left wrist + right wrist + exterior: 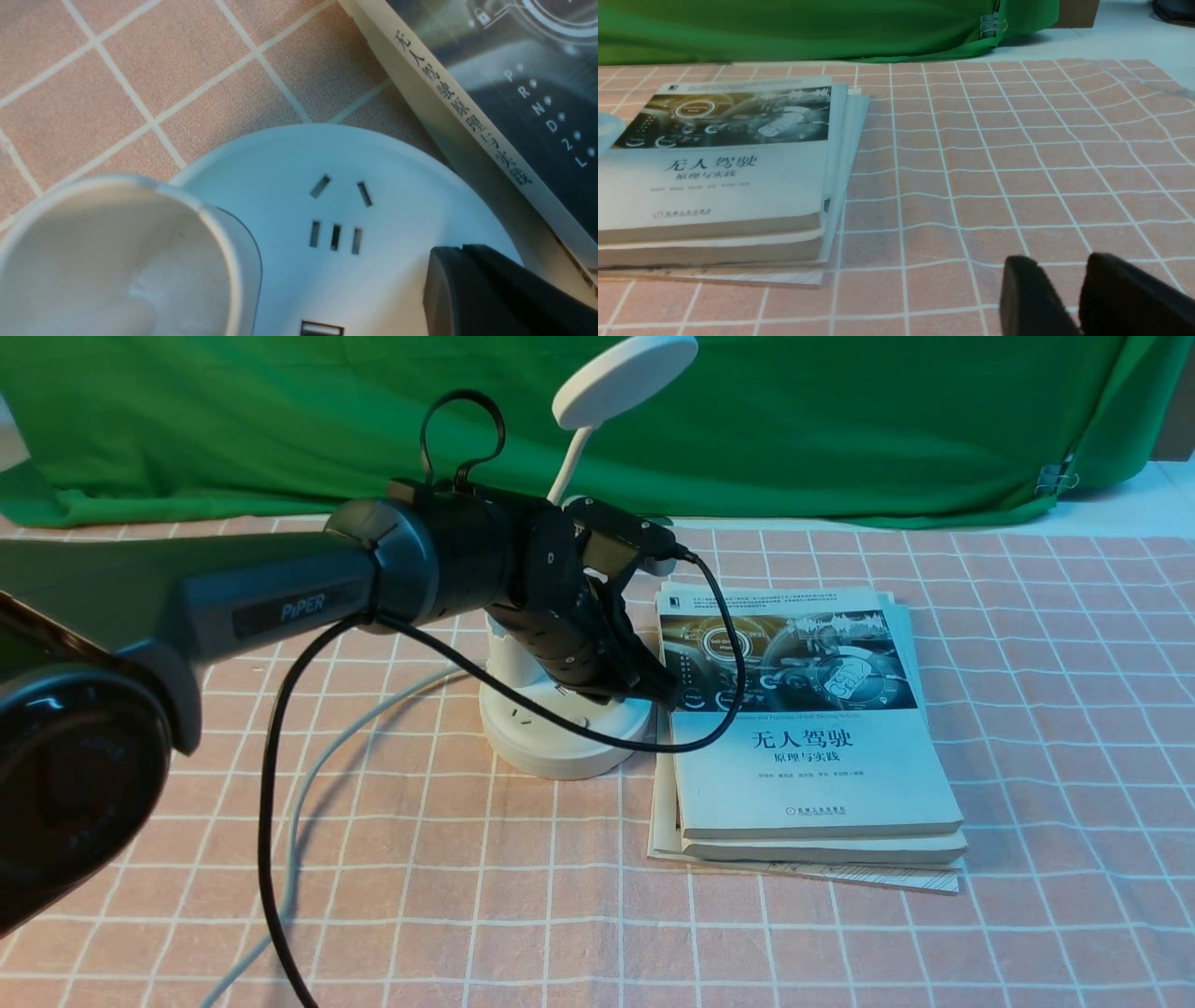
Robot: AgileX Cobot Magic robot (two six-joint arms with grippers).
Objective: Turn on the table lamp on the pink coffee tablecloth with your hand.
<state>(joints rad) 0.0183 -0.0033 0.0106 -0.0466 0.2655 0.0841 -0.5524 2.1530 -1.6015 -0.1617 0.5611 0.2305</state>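
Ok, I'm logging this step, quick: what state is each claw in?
Left claw: closed, nothing seen between its fingers, over the lamp's base.
Right claw: slightly open, holding nothing.

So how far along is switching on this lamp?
Done: the black left gripper has reached the round white base of the white disc-headed lamp.
In hand: its fingertips are over or at the base; actual button contact can't be made out.
Left, probably: the press itself, since no glow shows on the lamp's head, though its underside is barely visible.
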